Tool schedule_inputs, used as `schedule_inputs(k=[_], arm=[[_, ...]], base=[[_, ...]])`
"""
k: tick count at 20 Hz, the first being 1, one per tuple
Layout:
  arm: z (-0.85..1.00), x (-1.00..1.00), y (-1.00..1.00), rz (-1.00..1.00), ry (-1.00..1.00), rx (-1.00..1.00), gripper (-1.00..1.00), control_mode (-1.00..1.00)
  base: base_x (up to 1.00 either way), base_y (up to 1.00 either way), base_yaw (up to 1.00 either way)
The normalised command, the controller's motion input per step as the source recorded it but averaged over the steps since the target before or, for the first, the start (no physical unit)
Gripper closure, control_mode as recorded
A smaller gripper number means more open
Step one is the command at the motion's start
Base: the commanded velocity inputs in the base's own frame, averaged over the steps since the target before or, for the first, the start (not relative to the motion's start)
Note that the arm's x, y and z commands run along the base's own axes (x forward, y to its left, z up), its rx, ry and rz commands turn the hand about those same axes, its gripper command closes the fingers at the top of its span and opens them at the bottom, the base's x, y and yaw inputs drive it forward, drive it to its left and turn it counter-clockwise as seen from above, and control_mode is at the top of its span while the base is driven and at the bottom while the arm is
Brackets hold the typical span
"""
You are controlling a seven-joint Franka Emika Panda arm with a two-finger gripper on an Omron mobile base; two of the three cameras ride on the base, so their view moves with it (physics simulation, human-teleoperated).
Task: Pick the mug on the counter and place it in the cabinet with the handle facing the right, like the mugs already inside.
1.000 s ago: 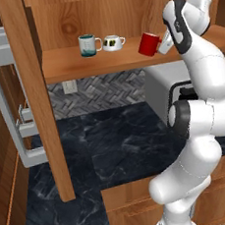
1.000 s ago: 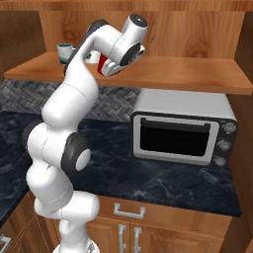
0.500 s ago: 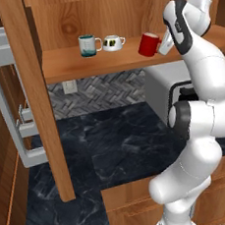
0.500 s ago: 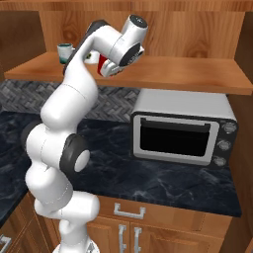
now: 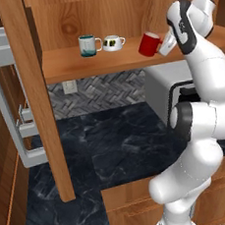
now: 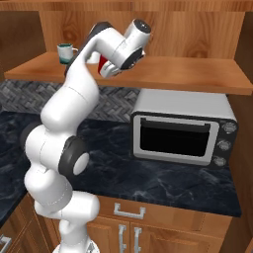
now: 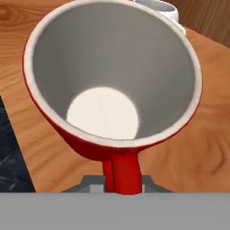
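I see my gripper (image 5: 162, 45) clenched on the handle of the red mug (image 5: 149, 44), holding it tilted just above the cabinet shelf (image 5: 69, 65), right of the two mugs (image 5: 100, 43) there

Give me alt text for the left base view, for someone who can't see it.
A white robot arm holds a red mug by its handle in its tool, tilted over the middle of a wooden cabinet shelf. A teal-and-white mug and a squat white mug stand further left on the shelf, above a dark marbled counter.
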Motion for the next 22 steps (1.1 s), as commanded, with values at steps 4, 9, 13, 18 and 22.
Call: schedule_inputs(k=[4,9,13,18,22], arm=[[-0.28,0.06,0.0,0.0,0.0,0.05,1.0,-1.0],[-0.17,0.18,0.0,0.0,0.0,0.0,1.0,-1.0],[-0.09,0.25,0.0,0.0,0.0,0.0,1.0,-1.0],[-0.12,0.33,0.0,0.02,0.0,0.0,1.0,-1.0],[-0.15,0.37,0.0,0.02,0.0,0.0,1.0,-1.0]], base=[[0.0,0.0,0.0],[0.0,0.0,0.0],[0.0,0.0,0.0],[0.0,0.0,0.0],[0.0,0.0,0.0]])
